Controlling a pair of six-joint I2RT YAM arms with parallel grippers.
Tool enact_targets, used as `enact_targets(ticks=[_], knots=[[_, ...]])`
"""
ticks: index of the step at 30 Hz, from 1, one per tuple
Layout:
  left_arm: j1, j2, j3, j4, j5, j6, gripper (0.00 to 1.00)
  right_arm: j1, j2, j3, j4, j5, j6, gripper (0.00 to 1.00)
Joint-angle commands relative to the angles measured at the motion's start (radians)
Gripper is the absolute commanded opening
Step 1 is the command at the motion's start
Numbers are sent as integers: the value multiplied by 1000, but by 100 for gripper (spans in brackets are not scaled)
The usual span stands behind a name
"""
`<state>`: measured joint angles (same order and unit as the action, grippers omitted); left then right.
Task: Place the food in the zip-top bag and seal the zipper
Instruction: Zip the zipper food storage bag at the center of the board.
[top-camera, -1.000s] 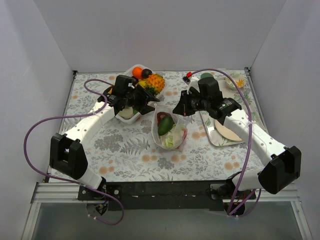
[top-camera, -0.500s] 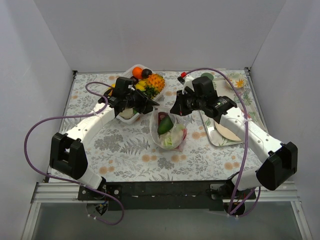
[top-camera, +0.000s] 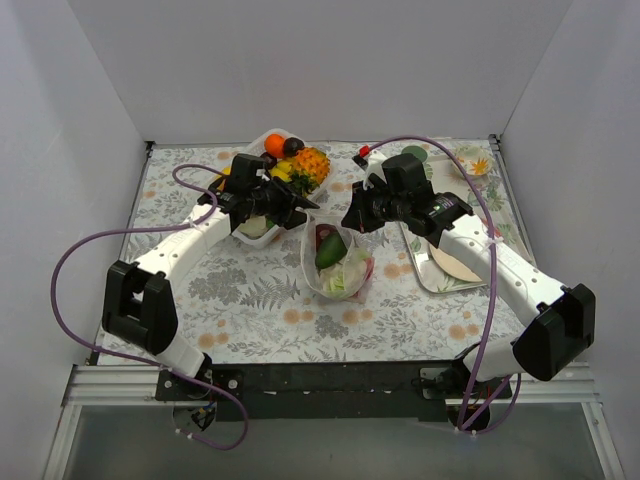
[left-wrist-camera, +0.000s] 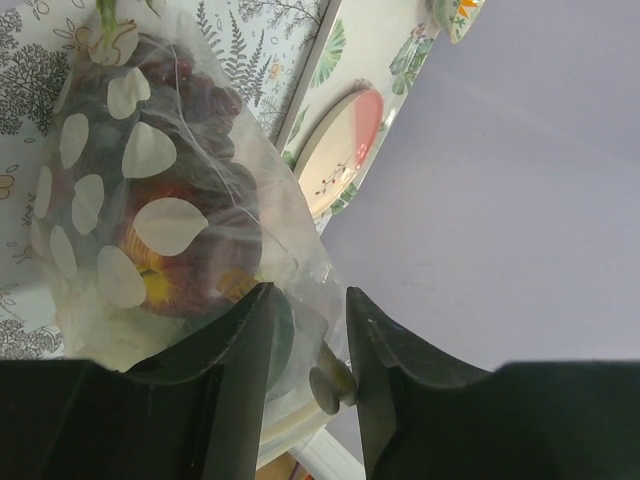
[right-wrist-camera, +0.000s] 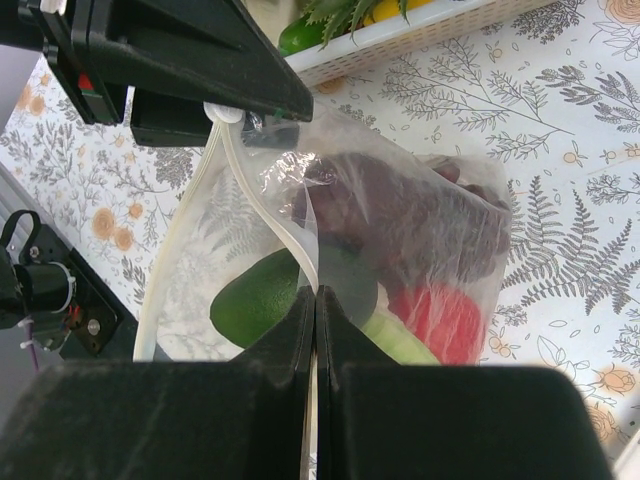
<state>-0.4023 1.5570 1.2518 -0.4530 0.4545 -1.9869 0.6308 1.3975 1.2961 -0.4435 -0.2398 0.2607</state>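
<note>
The clear zip-top bag (top-camera: 336, 262) stands at the table's middle with its mouth up. It holds food: a green fruit (right-wrist-camera: 255, 300), a red piece (right-wrist-camera: 440, 315), purple grapes (right-wrist-camera: 400, 215) and a pale green vegetable (right-wrist-camera: 395, 338). The left wrist view shows a red fruit (left-wrist-camera: 165, 265) through the bag. My left gripper (top-camera: 300, 208) is closing on the bag's mouth corner (left-wrist-camera: 300, 285), where a small white slider (right-wrist-camera: 222, 113) sits on the zipper. My right gripper (right-wrist-camera: 316, 292) is shut on the zipper strip (right-wrist-camera: 300, 235) farther along and also shows in the top view (top-camera: 351, 220).
A white basket (top-camera: 262, 228) with a pineapple and an orange sits behind the left gripper. A metal tray (top-camera: 425, 270) with a plate (left-wrist-camera: 340, 150) lies to the right. A small patterned bowl (top-camera: 470, 162) stands at the back right.
My right gripper has moved a little left and back towards the left gripper, with the zipper strip in it. The bag's mouth has narrowed. The left gripper has barely moved.
</note>
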Motion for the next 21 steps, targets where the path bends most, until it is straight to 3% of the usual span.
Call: enact_targets(ticks=[1,9,15,18,21], knots=[[20,6,26,17,32,-1,34,4,-31,23,22,11,-18,1],[25,20,15,40,59,-18,26,7,-35,9,26,14,-17,1],[25,21,3,63,78,-29,13,6,-34,6,28,17,-17,1],[26,20,-11,80,88,-38,1,6,-37,5,25,23,-20,1],[26,20,-15,86,81,-38,0,7,-41,2,23,27,-26,1]])
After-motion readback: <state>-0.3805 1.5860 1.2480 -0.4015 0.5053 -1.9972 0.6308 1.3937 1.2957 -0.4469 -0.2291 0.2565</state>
